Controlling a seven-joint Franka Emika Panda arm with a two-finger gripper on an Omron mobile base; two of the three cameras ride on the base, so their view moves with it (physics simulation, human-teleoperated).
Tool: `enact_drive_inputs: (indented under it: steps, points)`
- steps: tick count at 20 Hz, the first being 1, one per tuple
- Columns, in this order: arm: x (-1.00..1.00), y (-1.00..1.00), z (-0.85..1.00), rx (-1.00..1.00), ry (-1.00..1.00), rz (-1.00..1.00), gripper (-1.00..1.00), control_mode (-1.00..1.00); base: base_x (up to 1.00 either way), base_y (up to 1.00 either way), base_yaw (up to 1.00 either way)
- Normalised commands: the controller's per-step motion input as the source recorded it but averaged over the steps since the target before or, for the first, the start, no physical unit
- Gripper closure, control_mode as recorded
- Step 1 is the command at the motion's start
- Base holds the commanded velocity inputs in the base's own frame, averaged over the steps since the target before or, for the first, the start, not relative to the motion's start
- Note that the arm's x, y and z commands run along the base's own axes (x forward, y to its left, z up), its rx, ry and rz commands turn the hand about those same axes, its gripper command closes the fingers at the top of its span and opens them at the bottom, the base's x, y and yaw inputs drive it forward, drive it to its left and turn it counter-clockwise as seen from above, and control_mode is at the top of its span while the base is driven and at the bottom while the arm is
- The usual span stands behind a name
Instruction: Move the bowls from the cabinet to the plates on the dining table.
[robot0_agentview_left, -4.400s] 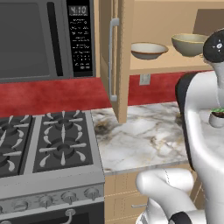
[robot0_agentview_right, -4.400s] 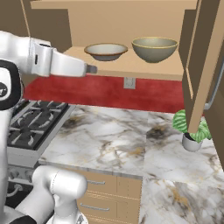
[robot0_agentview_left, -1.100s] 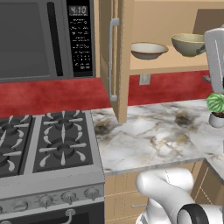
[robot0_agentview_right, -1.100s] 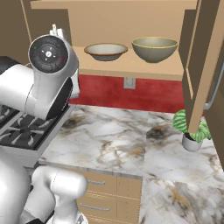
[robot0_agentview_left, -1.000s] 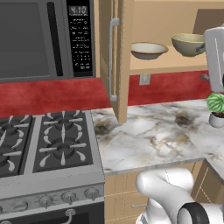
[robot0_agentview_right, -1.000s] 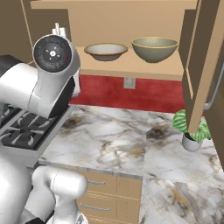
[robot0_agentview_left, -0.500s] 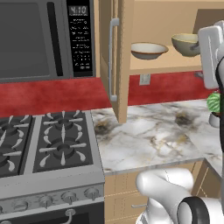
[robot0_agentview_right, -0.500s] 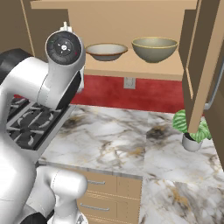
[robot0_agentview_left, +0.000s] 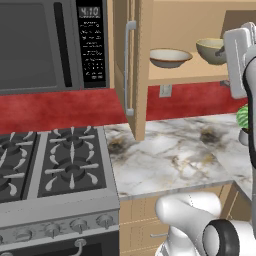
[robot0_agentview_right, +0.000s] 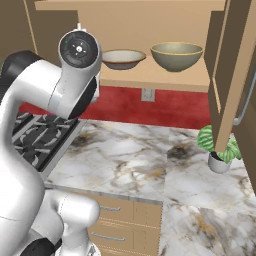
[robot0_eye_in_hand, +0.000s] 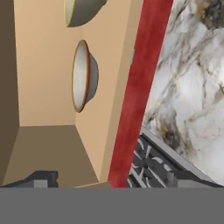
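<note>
**Hand spread, short of the shelf and its two bowls**

While the arm (robot0_agentview_right: 65, 95) rears up on the left of the right base view, the hand (robot0_eye_in_hand: 111, 179) looks along its two dark fingertips (robot0_eye_in_hand: 41, 178) at the open cabinet (robot0_eye_in_hand: 43, 87). Those tips stand far apart at the bottom corners of the hand view, so the hand is spread wide, with nothing between them and nothing touched.

Ahead of the hand, on the wooden shelf (robot0_agentview_right: 170, 75), sit both bowls. Nearer the hand's line is the shallow bowl (robot0_eye_in_hand: 83, 76), cream inside with a tan rim; it also shows in the base views (robot0_agentview_left: 170, 57) (robot0_agentview_right: 122, 58). Beyond it, at the upper edge of the hand view, is the deep bowl (robot0_eye_in_hand: 81, 11), olive-beige (robot0_agentview_right: 176, 55) (robot0_agentview_left: 212, 50). They stand side by side, apart, both upright on the shelf. The hand view is rolled, so the shelf runs top to bottom in it.

Off to the hand's other side lie a red backsplash (robot0_eye_in_hand: 140, 87), the marble desk (robot0_eye_in_hand: 192, 87) and a stove (robot0_eye_in_hand: 148, 168) corner. One cabinet door (robot0_agentview_left: 131, 65) with its grey handle stands open beside a microwave (robot0_agentview_left: 50, 45). On the desk, well clear of the hand, is a small potted plant (robot0_agentview_right: 217, 150).
</note>
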Motion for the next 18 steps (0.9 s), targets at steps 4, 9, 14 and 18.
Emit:
enact_drive_inputs:
  steps: [4,9,14,18]
  points:
    - [0.0,-0.05,-0.16,0.0,0.0,0.0,-1.0,-1.0,0.0,0.0,0.0]
    - [0.03,0.0,-0.09,0.0,0.0,0.01,-1.0,-1.0,0.0,0.0,0.0]
    - [0.24,-0.02,0.0,0.0,0.0,0.0,-1.0,-1.0,0.0,0.0,0.0]
    - [0.41,-0.07,0.0,0.0,0.0,0.0,-1.0,-1.0,0.0,0.0,0.0]
